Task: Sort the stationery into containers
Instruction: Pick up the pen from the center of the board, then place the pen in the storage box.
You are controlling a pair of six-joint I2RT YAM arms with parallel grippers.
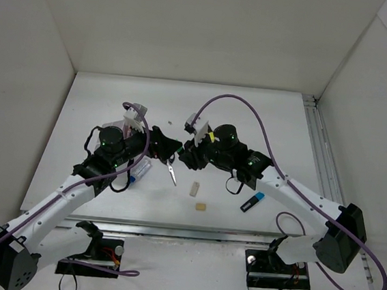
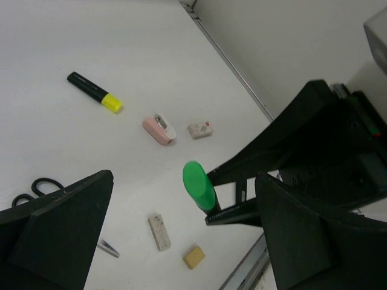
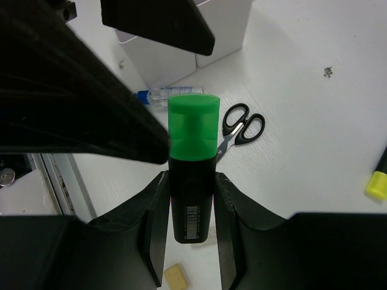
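Note:
My right gripper (image 3: 191, 176) is shut on a black highlighter with a green cap (image 3: 193, 127), held above the table with the cap pointing away. My left gripper (image 2: 184, 199) is open, and its wide-spread fingers stand on either side of that green cap (image 2: 199, 186) without touching it. In the top view both grippers, left (image 1: 165, 144) and right (image 1: 181, 151), meet over mid-table. The white container (image 3: 181, 54) stands to the left of the scissors (image 3: 242, 127).
On the table lie a yellow-ended highlighter (image 2: 94, 92), pink-white correction tape (image 2: 159, 130), a small eraser (image 2: 199, 130), a white eraser (image 2: 159, 231) and a beige eraser (image 2: 194, 257). A blue-ended highlighter (image 1: 252, 202) lies at the near right. A clear blue-tipped item (image 3: 158, 93) lies beside the container.

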